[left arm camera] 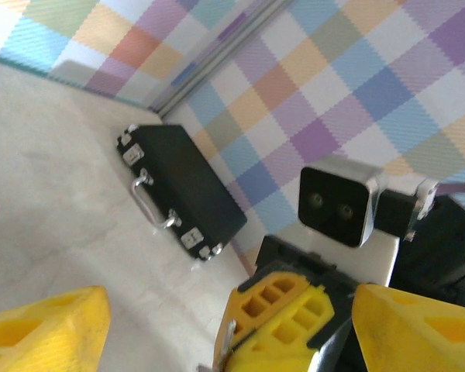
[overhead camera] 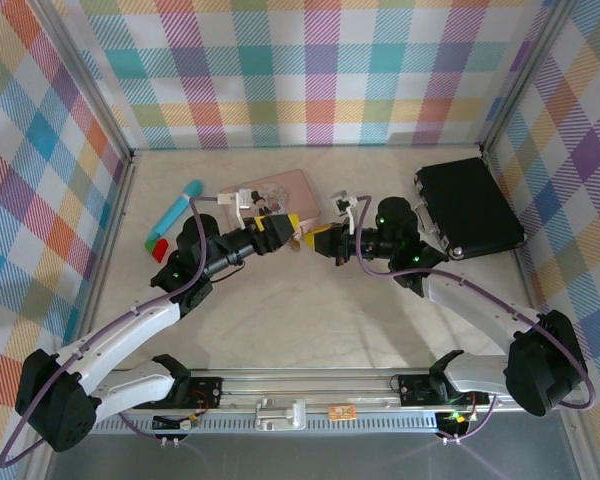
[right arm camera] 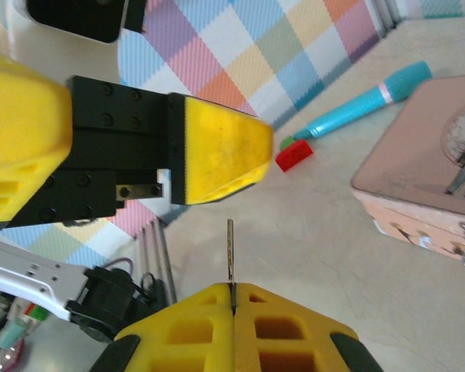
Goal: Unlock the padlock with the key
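Two robot arms meet tip to tip over the middle of a pale bench (overhead camera: pixel 310 330) walled in pastel plaid. The right hand (right arm camera: pixel 232 290) is pressed fully together on the key (right arm camera: pixel 230 248), a thin dark sliver standing straight out of the seam between its yellow fingers, seen edge-on in the right wrist view. The left hand (overhead camera: pixel 291 232) faces it with its yellow fingers spread wide and nothing between them. One of those fingers hangs just above the key's tip, close but apart.

Just beyond the hands lies a pink tin (right arm camera: pixel 407 167) with a printed figure on its lid. A turquoise pen-like tube (right arm camera: pixel 368 97) and a red block (right arm camera: pixel 294 155) lie further left. A black case (left arm camera: pixel 182 186) with silver latches sits by the right wall.

The key looks secured, so the step in hand is likely passing the key from the right hand to the left. Doing it well probably means the left hand gripping the free part of the key firmly. The right hand would then open and let go of the key, without sideways push. Much of the blade stands free, so a knock against the left finger could twist it in the pinch
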Motion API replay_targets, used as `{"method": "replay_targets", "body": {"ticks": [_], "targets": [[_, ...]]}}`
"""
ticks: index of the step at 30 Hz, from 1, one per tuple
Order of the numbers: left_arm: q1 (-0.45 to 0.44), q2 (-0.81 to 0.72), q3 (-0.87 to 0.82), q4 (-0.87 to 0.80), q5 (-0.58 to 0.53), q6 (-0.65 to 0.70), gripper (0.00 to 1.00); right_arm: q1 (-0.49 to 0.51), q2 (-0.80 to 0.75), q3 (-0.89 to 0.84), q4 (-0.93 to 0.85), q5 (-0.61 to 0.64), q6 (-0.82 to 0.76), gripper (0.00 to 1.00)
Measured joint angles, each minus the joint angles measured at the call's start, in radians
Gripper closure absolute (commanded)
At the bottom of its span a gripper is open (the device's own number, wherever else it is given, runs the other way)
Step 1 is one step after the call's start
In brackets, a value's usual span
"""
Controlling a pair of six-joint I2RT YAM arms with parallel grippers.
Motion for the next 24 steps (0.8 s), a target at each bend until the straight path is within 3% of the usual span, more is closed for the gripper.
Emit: {"method": "replay_targets", "body": {"ticks": [8,16,22,24], "targets": [[0.0,0.01,0.018,-0.07,0.068,0.035,0.29,0.0,0.039,0.148,-0.216,-0.038,-0.166,1.0],[0.0,0.045,0.025,-0.068,0.124,0.056,0.51,0.0,0.105,0.193,-0.277,-0.12,-0.201,1.0],[0.0,0.046,0.027,-0.068,0.13,0.073,0.94,0.0,0.113,0.193,-0.283,-0.146,-0.204,1.0],[0.003,0.047,0.027,-0.07,0.132,0.076,1.0,-0.002,0.112,0.193,-0.279,-0.149,-0.204,1.0]]}}
